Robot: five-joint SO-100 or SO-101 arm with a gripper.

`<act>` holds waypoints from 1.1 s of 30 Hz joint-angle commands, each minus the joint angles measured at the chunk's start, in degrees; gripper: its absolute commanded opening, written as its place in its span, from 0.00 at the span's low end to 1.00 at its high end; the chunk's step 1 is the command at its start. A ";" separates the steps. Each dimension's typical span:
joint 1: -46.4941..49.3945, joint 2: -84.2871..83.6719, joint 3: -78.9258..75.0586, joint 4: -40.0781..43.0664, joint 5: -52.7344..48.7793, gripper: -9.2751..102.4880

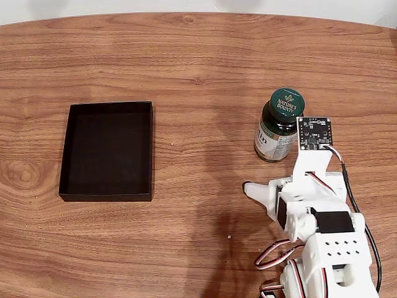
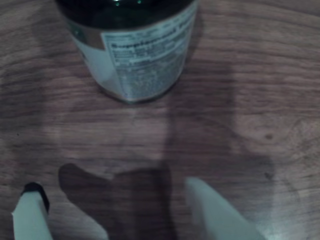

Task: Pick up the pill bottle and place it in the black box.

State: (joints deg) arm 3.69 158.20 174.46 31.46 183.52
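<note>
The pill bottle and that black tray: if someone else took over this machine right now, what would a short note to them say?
Tool: open and holding nothing, its two fingertips spread on either side of bare wood, short of the bottle in the wrist view.
Pill bottle: upright on the table, at the right in the fixed view, just ahead of the arm, not yet touched.
Black box: at the left in the fixed view, well apart from the bottle, nothing in it.
Done: nothing beyond the arm being near the bottle.
Left: close on the bottle, lift it, carry it to the box, set it inside.
</note>
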 commanded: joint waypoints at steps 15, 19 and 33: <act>0.35 -1.85 -1.32 -10.20 -2.55 0.49; 1.23 -3.43 -1.41 -13.27 -2.29 0.49; 2.46 -7.38 -1.58 -21.88 -5.98 0.46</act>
State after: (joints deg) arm 5.62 151.44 174.46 11.95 177.80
